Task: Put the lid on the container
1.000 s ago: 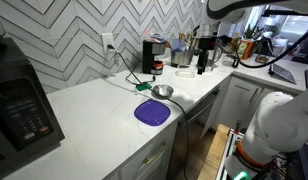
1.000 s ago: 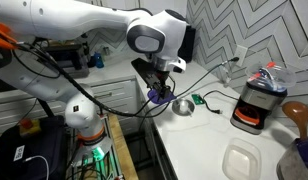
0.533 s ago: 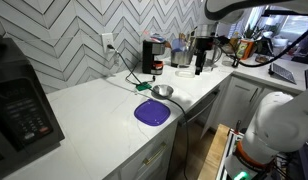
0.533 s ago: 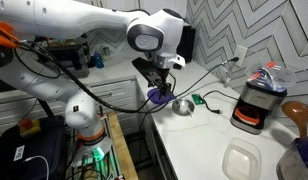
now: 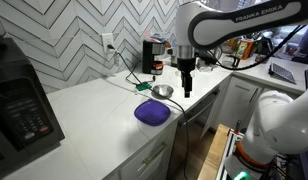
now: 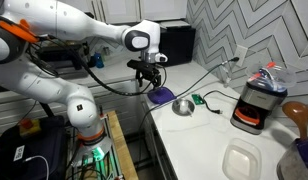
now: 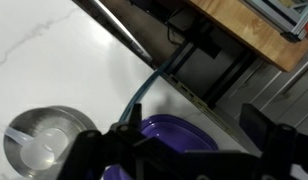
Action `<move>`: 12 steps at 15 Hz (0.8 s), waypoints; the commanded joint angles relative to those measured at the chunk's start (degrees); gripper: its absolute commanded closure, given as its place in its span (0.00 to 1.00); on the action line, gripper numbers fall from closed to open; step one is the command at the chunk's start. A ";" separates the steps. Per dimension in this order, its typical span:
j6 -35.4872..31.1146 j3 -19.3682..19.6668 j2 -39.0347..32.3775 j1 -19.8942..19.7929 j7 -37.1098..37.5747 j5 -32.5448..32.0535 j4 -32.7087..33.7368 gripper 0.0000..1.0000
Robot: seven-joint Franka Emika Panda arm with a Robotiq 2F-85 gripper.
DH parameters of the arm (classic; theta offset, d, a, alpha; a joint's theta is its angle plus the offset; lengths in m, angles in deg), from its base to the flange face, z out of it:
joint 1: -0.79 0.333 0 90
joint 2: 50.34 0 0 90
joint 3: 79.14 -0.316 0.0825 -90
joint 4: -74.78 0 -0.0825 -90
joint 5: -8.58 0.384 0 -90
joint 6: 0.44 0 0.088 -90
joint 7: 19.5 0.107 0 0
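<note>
Swung over from the back corner; now hanging above the purple lid (image 5: 152,112) with tool (image 5: 185,92) seemingly released, though blurred. Still flat on worktop (image 5: 94,110), so grasping comes next.

Purple lid (image 5: 152,112), silver bowl (image 5: 162,91), white marbled counter (image 5: 94,120)

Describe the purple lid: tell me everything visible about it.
The lid is a flat, rounded-square piece of glossy purple plastic. It lies flat on the white marble-look countertop, near the front edge, and is not on any container. A small metal bowl sits just beside it; whether the two touch is unclear. The pincer hangs in the air above it, open, and does not touch it.
</note>
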 commanded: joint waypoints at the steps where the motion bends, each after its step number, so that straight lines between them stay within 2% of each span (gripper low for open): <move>1: 1.42 4.13 -2.94 4.21 -9.88 2.10 3.15 0.00; 3: 4.20 7.18 -5.75 4.32 -15.26 5.39 6.85 0.00; 4: 0.92 3.40 -2.65 3.08 -10.29 2.80 3.06 0.00; 8: 2.82 5.66 -5.50 2.37 -14.72 4.64 6.39 0.00; 12: -8.86 4.63 -11.58 1.67 -14.39 2.32 7.76 0.00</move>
